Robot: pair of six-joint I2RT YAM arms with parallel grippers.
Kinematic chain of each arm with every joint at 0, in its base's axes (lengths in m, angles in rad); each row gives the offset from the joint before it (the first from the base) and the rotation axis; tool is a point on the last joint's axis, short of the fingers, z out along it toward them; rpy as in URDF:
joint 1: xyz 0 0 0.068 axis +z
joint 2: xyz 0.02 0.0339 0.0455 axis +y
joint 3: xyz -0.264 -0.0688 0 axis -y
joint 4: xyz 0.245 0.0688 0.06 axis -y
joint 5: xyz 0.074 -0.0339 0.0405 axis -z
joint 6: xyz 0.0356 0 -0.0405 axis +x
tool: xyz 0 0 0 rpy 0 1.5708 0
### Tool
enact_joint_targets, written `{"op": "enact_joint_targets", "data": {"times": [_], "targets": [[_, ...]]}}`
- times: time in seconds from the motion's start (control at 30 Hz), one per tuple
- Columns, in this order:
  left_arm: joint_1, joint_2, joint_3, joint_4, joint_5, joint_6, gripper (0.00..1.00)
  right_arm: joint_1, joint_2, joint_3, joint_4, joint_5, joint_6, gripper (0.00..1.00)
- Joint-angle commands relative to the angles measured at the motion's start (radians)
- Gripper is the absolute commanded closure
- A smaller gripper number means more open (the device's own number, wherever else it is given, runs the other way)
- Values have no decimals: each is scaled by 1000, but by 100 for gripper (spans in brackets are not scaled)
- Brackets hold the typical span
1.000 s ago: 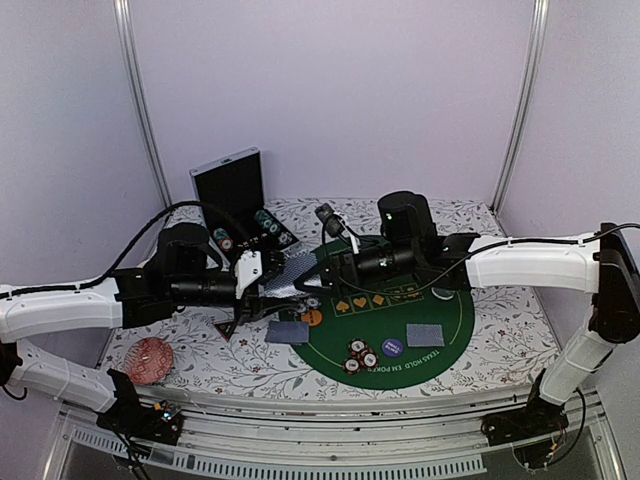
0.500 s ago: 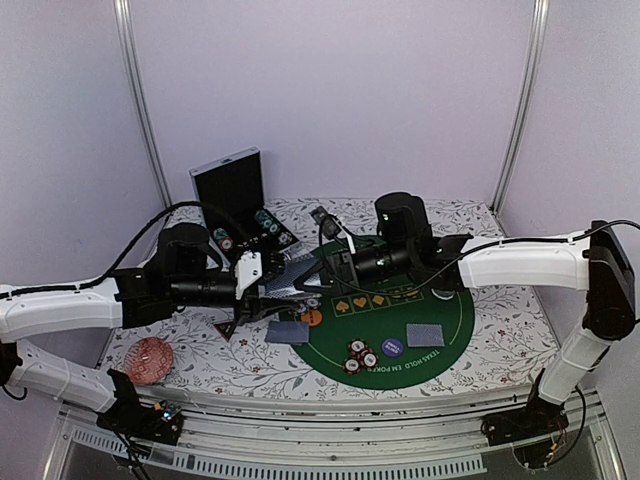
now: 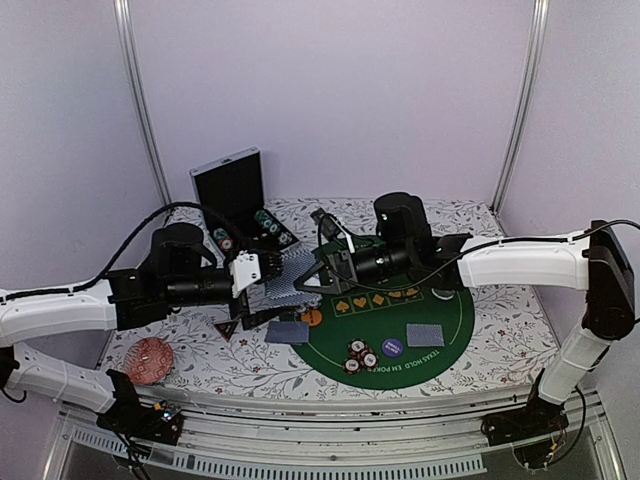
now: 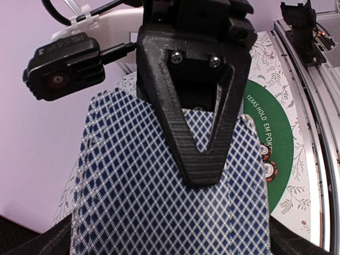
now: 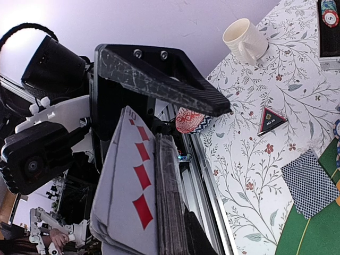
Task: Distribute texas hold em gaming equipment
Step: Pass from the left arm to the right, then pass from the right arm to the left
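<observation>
Deck of cards (image 3: 288,270) held mid-air just off green mat (image 3: 452,322) edge: R gripper (image 3: 308,280) clenched on it, finger flat on card backs, L gripper (image 3: 260,272) spread wide, not gripping, prob. a handover so R can deal.

Matt, ridged black plastic fingers (image 4: 175,122) on smooth, printed paper cards (image 4: 133,202); green felt-like mat (image 3: 455,310), floral cloth (image 3: 200,365).

"TEXAS HOLD EM POKER" runs in white round the rim of the green poker mat (image 3: 450,322), which also bears yellow suit signs. The black triangular marker (image 5: 271,121) reads "ALL IN". The front one of the playing cards (image 5: 133,196) shows red diamond pips and a corner index that looks like 10.
</observation>
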Motion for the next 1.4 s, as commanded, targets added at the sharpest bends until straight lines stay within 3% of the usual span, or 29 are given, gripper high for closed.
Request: {"op": "enact_joint_targets", "data": {"times": [0.0, 0.63, 0.8, 0.93, 1.37], "targets": [[3, -40, -7, -55, -26, 76, 2, 3, 16, 29, -73, -12, 21, 98], [-13, 11, 24, -96, -56, 68, 3, 48, 104, 142, -160, -11, 18, 98], [-13, 24, 32, -102, -56, 58, 12, 50, 101, 145, -143, -21, 20, 98], [-14, 28, 37, -102, -44, 49, 29, 51, 106, 144, -144, -28, 23, 96], [-13, 38, 44, -119, -4, 32, 51, 51, 89, 128, -91, -59, 22, 87]]}}
